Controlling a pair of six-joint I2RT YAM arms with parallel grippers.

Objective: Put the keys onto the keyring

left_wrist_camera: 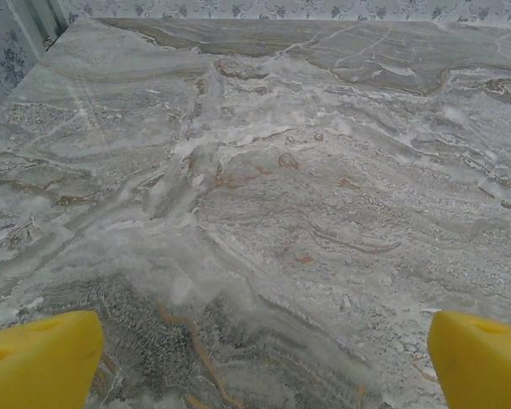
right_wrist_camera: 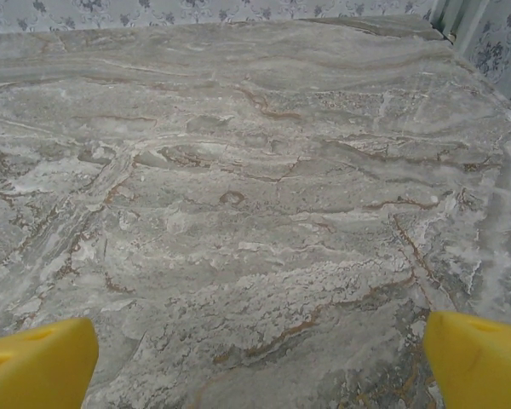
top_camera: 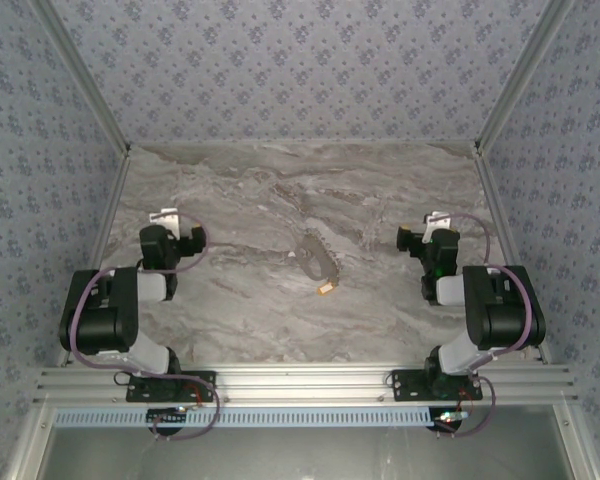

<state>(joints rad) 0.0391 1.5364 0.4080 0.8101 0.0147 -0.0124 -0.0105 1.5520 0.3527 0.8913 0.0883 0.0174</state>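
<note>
1. Left gripper (top_camera: pixel 166 220) hangs near the left edge of the surface (top_camera: pixel 230 320), its jaws spread as wide as they go and holding nothing. In the left wrist view its yellow fingertips (left_wrist_camera: pixel 38 362) sit at the two bottom corners, with bare marble-patterned stone between them.
2. Right gripper (top_camera: pixel 437 222) hangs near the right edge, just as wide open and just as empty. In the right wrist view its yellow fingertips (right_wrist_camera: pixel 34 362) also frame bare stone.
3. The keyring (top_camera: pixel 318 258) lies flat at about the middle of the surface, between the two grippers and well apart from both.
4. Its long axis runs on a diagonal. One end points toward the far left corner and the other toward the near right corner.
5. The key (top_camera: pixel 327 289), a small brass-coloured speck, lies at the keyring's near-right end, on the side toward the near edge. It is just beside the loop; whether the two touch cannot be told.
6. The key appears to lie outside the loop's hollow centre. It is too small to tell which way it points.
</note>
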